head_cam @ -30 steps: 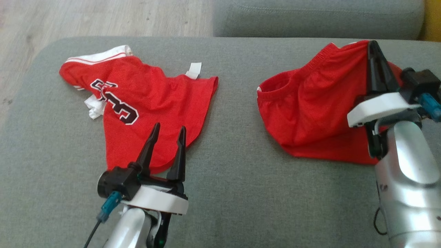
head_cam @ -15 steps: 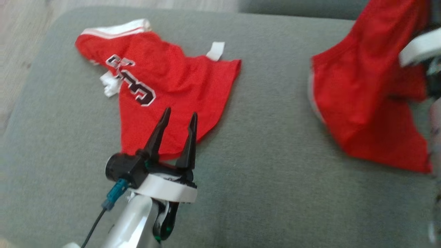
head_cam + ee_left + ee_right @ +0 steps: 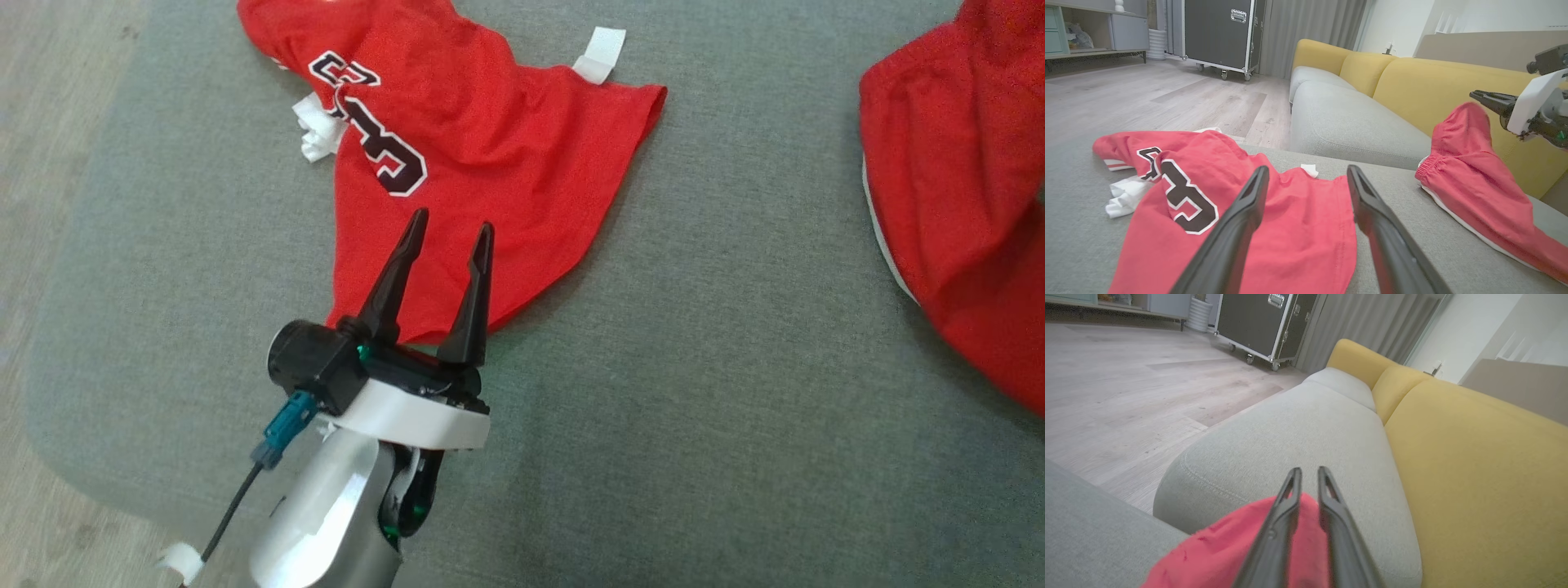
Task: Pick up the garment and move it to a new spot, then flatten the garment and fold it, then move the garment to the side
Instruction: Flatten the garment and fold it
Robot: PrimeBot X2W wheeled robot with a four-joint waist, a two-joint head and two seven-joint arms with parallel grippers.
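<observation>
Head view: two red pieces on a grey cushion (image 3: 694, 367), one of them gripped.
On the cushion's left part a red jersey (image 3: 490, 155) lies flat and rumpled. The left gripper (image 3: 454, 221) hovers over the jersey's hem at the cushion's near left, jaws apart and holding nothing. At the cushion's right side, the red shorts (image 3: 947, 163) hang partly raised with their lower edge on the cushion. The right gripper (image 3: 1309, 470) has its jaws clamped on the shorts' top fold.

Left gripper (image 3: 454, 222) low, fingers spread wide — right gripper (image 3: 1309, 470) raised, fingers pinched close
</observation>
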